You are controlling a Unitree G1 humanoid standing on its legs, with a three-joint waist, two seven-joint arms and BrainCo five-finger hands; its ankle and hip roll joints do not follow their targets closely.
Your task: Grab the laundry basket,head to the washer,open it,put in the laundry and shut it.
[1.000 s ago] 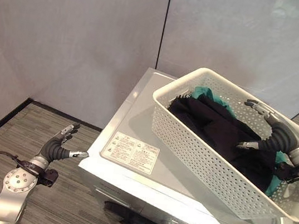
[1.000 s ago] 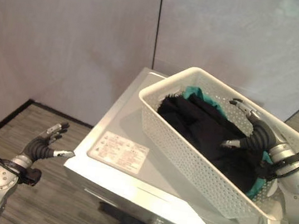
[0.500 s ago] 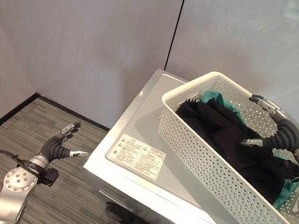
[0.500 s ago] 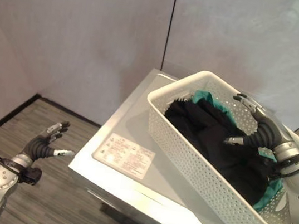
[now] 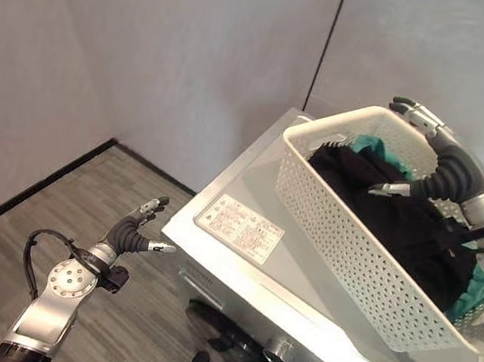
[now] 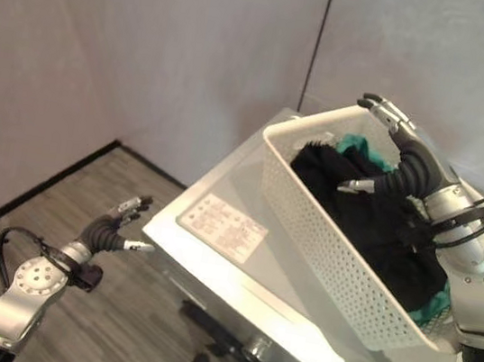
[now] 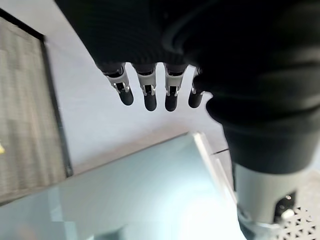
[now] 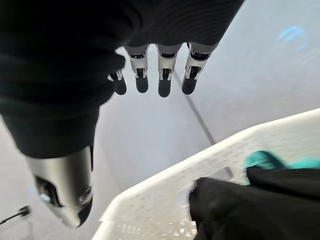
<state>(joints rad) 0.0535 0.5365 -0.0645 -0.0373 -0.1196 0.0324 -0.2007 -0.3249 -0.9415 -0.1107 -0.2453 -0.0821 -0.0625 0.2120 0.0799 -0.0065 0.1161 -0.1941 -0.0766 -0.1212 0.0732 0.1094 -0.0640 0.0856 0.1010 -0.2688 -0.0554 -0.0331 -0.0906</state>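
Note:
A white perforated laundry basket [image 5: 342, 243] sits askew on the washer's silver top [image 5: 299, 285]. Black clothes [image 5: 404, 225] fill it, with a bit of teal cloth [image 5: 373, 147] at the far end. My right hand [image 5: 444, 170] hovers open above the basket's far end, fingers [image 8: 165, 75] straight and holding nothing; the basket rim [image 8: 210, 160] shows below them. My left hand [image 5: 129, 235] hangs open low beside the washer's front left corner, touching nothing, and its fingers [image 7: 150, 90] point past the washer top [image 7: 140, 185].
A white label [image 5: 240, 226] lies on the washer top near its left edge. A control knob [image 5: 277, 357] shows on the washer's front. Grey partition walls [image 5: 198, 47] stand close behind and to the left. Grey wood floor [image 5: 28, 213] lies left of the washer.
The camera has swung, shifting the whole scene right. My right hand has risen off the black clothes to above the basket's far rim. The left hand keeps its open pose.

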